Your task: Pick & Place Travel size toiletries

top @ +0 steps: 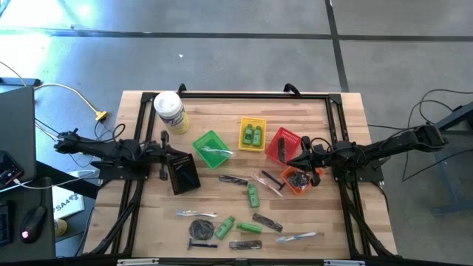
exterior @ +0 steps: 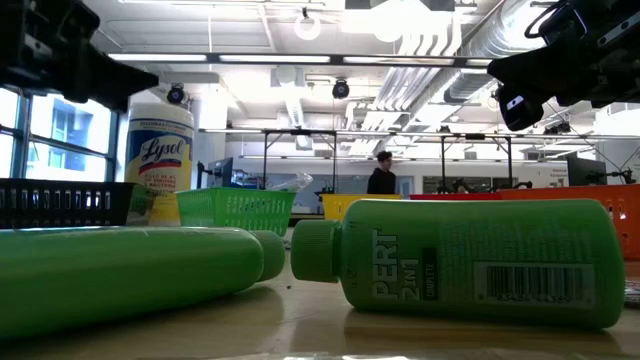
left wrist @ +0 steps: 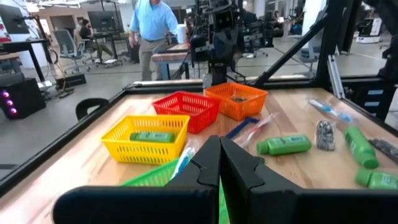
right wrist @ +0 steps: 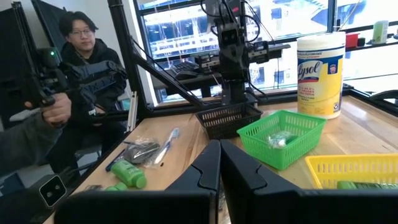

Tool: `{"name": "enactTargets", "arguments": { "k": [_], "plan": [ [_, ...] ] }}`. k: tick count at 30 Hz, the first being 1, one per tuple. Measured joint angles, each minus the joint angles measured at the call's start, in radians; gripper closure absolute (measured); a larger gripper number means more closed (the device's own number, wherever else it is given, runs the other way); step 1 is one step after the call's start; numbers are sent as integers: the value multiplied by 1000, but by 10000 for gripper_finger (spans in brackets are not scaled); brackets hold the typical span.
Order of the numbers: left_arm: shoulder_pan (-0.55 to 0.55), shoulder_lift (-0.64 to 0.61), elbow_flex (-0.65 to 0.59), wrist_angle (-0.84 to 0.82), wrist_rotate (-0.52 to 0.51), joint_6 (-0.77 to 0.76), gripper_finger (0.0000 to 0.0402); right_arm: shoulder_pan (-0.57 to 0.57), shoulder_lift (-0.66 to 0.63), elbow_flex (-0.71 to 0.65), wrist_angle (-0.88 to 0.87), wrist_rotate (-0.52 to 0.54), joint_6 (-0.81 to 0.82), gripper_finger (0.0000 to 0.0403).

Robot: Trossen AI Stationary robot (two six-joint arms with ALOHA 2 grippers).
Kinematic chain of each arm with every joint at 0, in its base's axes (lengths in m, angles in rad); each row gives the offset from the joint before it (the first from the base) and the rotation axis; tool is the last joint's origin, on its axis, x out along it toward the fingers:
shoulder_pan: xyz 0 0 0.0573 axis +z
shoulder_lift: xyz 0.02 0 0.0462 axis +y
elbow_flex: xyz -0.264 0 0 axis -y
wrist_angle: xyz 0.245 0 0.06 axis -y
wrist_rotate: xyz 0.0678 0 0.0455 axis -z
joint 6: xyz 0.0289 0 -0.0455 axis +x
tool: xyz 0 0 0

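Note:
The travel size toiletries lie loose on the near half of the table: green bottles (top: 253, 195) (top: 224, 226), a dark disc (top: 200, 228), a razor (top: 201, 244) and a toothbrush (top: 295, 237). Two green bottles (top: 252, 134) lie in the yellow basket (top: 252, 121). In the low view, two green bottles (exterior: 470, 262) (exterior: 130, 270) lie on their sides up close. My left gripper (top: 173, 153) (left wrist: 219, 146) is shut and holds nothing, level, between the black basket (top: 182, 176) and the green basket (top: 211, 148). My right gripper (top: 299, 159) (right wrist: 219, 149) is shut and holds nothing, level, over the red basket's (top: 283, 143) near right side.
An orange basket (top: 298, 179) with dark items stands below my right gripper. A white-lidded wipes canister (top: 171, 111) stands at the far left. A black frame (top: 251, 94) rims the table. A seated person (right wrist: 78, 59) is beyond the table's left edge, another (left wrist: 152, 25) stands beyond its right.

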Motion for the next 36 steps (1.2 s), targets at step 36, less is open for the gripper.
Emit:
{"name": "enactTargets", "arguments": {
  "k": [36],
  "plan": [
    [0, 9, -48, 8, -98, -50, 401, 100, 224, 449, -718, 296, 199, 399]
  ]
}}
